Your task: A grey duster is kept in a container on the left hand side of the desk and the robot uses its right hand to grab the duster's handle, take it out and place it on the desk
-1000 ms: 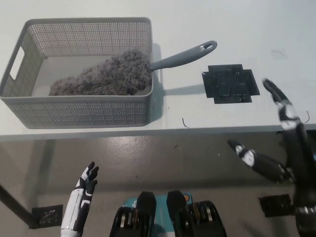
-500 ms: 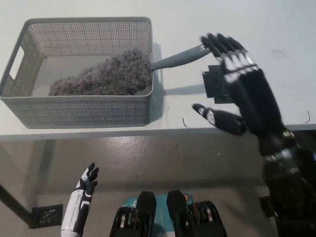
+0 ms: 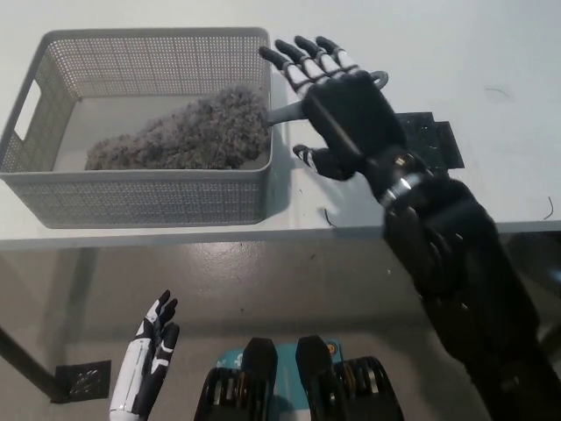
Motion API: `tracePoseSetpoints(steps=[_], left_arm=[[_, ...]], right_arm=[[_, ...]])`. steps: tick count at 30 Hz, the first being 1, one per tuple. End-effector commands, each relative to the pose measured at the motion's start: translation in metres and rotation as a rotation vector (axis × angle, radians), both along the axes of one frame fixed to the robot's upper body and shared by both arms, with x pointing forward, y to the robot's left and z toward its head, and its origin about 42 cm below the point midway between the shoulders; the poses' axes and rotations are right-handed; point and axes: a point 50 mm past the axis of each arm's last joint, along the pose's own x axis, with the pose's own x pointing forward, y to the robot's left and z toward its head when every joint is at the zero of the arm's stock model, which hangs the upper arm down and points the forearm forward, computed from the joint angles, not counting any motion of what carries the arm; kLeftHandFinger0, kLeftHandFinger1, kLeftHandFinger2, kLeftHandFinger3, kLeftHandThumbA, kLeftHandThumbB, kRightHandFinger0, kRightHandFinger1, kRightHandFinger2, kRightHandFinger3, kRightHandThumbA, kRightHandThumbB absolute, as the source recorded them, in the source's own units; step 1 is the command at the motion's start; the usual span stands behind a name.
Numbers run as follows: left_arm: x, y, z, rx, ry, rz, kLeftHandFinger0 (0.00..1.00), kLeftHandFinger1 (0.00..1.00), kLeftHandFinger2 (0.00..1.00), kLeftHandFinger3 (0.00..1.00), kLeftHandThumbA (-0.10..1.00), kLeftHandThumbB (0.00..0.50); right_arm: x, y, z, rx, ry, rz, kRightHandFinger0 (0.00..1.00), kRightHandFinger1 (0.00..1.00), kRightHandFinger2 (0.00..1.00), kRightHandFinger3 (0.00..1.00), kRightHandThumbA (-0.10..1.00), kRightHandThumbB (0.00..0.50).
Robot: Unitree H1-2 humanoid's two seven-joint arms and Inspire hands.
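Grey duster (image 3: 188, 132) lies in the mesh basket (image 3: 140, 197) at the worktop's (image 3: 491, 53) left, its handle (image 3: 285, 112) sticking out over the rim. Right hand (image 3: 346, 110) hovers over that handle, fingers (image 3: 307, 57) spread, holding nothing: the reach step. Next it should lower and close round the handle. Left hand (image 3: 149, 360) hangs below the worktop edge, open.

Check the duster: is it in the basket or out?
In. The duster has its fluffy head inside the basket, handle sticking out over the rim. The open right hand is above the handle, not gripping it.
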Motion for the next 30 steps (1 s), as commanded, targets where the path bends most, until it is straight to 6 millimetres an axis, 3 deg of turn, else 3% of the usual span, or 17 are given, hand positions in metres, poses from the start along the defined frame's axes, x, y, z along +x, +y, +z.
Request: tracePoseSetpoints(steps=[1, 6, 14, 15, 18, 22, 26, 30], left_arm=[[0.0, -0.007, 0.017, 0.029, -0.151, -0.074, 1.0, 1.0, 1.0, 1.0, 0.94, 0.069], [0.001, -0.007, 0.018, 0.042, -0.15, -0.082, 1.0, 1.0, 1.0, 1.0, 0.96, 0.064], [0.002, -0.008, 0.018, 0.05, -0.149, -0.082, 1.0, 1.0, 1.0, 1.0, 0.97, 0.085], [0.003, -0.007, 0.019, 0.061, -0.151, -0.081, 1.0, 1.0, 1.0, 1.0, 0.98, 0.074], [0.003, -0.007, 0.02, 0.061, -0.152, -0.087, 1.0, 1.0, 1.0, 1.0, 0.97, 0.068], [0.006, -0.006, 0.022, 0.074, -0.153, -0.1, 1.0, 1.0, 1.0, 1.0, 1.0, 0.082], [0.013, -0.007, 0.025, 0.077, -0.157, -0.112, 1.0, 1.0, 1.0, 1.0, 1.0, 0.091], [0.01, -0.009, 0.022, 0.084, -0.154, -0.121, 1.0, 1.0, 1.0, 1.0, 1.0, 0.091]], right_arm=[[0.033, 0.025, 0.052, -0.22, -0.131, -0.229, 1.0, 1.0, 1.0, 1.0, 0.92, 0.5], [0.048, 0.028, 0.05, -0.231, -0.092, -0.269, 1.0, 1.0, 1.0, 1.0, 0.93, 0.5], [0.074, 0.026, 0.039, -0.294, -0.066, -0.371, 1.0, 1.0, 1.0, 1.0, 0.87, 0.5], [0.078, 0.024, 0.037, -0.299, -0.063, -0.393, 1.0, 1.0, 1.0, 1.0, 0.81, 0.5], [0.089, 0.011, 0.028, -0.316, -0.043, -0.445, 1.0, 1.0, 1.0, 1.0, 0.85, 0.5], [0.104, -0.008, 0.005, -0.309, 0.125, -0.51, 1.0, 1.0, 1.0, 1.0, 0.81, 0.5], [0.106, -0.017, -0.014, -0.271, 0.26, -0.531, 1.0, 1.0, 1.0, 1.0, 0.77, 0.5], [0.108, -0.019, -0.029, -0.254, 0.189, -0.487, 1.0, 1.0, 1.0, 1.0, 0.76, 0.5]])
